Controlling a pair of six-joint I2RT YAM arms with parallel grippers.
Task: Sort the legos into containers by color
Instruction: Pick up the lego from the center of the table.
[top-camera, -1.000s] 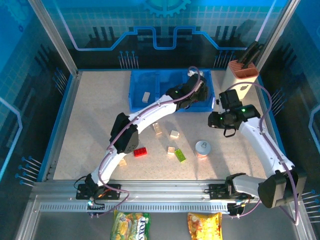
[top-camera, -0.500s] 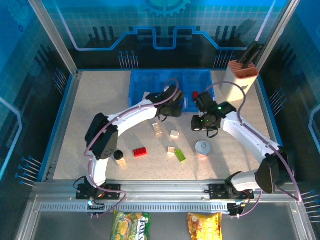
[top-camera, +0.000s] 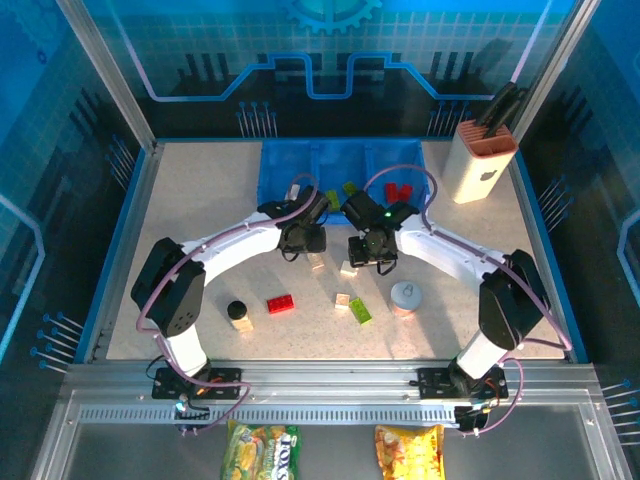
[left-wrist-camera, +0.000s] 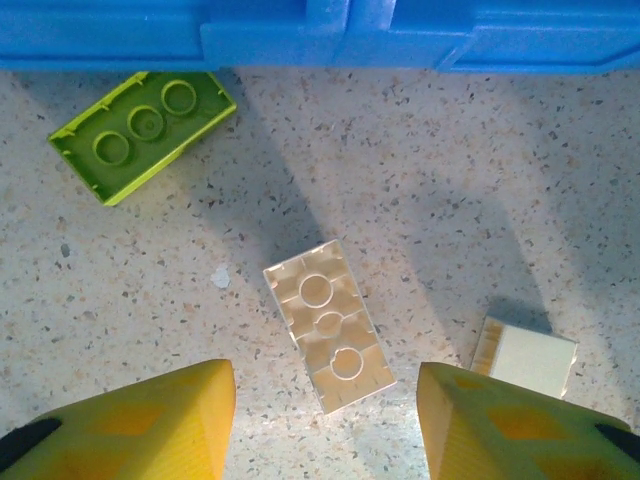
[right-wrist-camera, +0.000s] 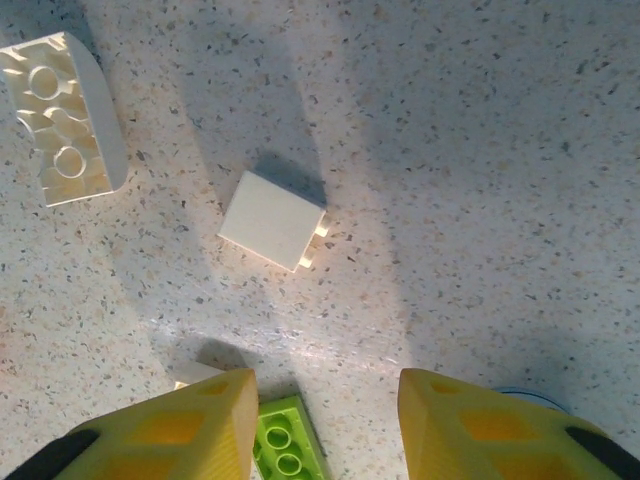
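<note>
Both arms have swung away from the blue tray (top-camera: 275, 165) and the right side of the table, and now meet over the loose bricks mid-table.

On the left, the left gripper (left-wrist-camera: 325, 395) hangs empty with its fingers apart. The long cream brick (left-wrist-camera: 328, 325) lies hollow side up on the table just ahead of the tips, in front of the tray wall. It sits skewed to the fingers, so a squeeze may catch its corners and spin it or pop it out. The right-hand finger also comes down near the short cream brick (right-wrist-camera: 272, 220) and could shove it aside.

Further right, the right gripper (right-wrist-camera: 325, 400) is likewise spread and holding nothing. The short cream brick lies tipped on its side well ahead of its tips, while a lime brick (right-wrist-camera: 285, 445) lies well behind them. A straight drop here would likely come down clear of the lime brick.

The two wrists are very close together in the top view, so reaching at the same time risks a collision. The can (top-camera: 405, 297) stands near the right arm and a wide swing could knock it.
</note>
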